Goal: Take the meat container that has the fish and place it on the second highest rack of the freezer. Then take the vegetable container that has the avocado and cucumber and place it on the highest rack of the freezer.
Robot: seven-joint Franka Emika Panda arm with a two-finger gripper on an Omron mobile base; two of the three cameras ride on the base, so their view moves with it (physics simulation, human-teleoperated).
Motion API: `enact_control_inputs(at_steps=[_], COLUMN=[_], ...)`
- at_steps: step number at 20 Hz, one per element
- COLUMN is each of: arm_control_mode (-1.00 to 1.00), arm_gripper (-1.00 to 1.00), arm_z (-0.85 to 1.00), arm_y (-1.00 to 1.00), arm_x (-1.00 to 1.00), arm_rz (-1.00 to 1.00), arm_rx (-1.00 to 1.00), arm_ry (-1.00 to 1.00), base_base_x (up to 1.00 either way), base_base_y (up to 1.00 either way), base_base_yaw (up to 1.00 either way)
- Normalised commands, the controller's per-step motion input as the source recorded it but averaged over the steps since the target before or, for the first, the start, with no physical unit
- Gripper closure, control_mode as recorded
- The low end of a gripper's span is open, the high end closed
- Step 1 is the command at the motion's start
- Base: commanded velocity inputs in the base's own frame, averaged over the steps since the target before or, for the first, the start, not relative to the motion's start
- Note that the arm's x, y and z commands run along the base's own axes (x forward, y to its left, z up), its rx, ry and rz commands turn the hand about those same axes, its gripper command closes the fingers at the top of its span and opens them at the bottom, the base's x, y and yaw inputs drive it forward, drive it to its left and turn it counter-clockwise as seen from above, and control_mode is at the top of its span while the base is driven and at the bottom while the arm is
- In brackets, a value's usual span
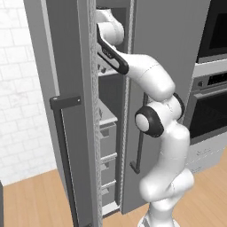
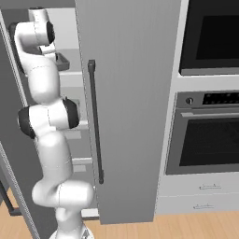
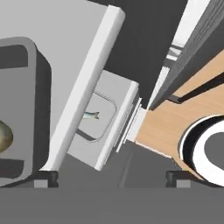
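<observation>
Wide-spread, empty fingertips [image 3: 43, 177], with a grey vegetable container [image 3: 26, 109] off to the left; lower sits the fish [image 3: 91, 115] container [image 3: 103, 127].

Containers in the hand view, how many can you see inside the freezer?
2. One container sits on the nearer shelf at the left, holding something rounded and greenish. The other container lies on a rack below, with the fish in it. More may be hidden.

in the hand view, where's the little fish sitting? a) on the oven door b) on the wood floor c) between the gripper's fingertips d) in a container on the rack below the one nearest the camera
d: the fish lies in a container on a rack beneath the nearer rack.
</observation>
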Motion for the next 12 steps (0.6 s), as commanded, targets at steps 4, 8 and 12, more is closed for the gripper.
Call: enact_control_inputs(at_steps=[4,8,12], arm_control_mode=[-1.0,-1.0,-1.0], arm_gripper=[-1.0,-1.0,-1.0], arm_z=[-0.99,-1.0,-0.77], arm_y=[-0.68,-0.75,-0.69], arm_x=[-1.0,-1.0,-1.0], arm_rz=[0.02,0.1,0.19], arm_rx=[0.03,0.01,-0.01], arm_ry=[0.0,0.04,0.12], base_base_x=[0.0,0.0,0.0], base_base_y=[0.0,0.0,0.0], base_base_yaw=[0.0,0.0,0.0])
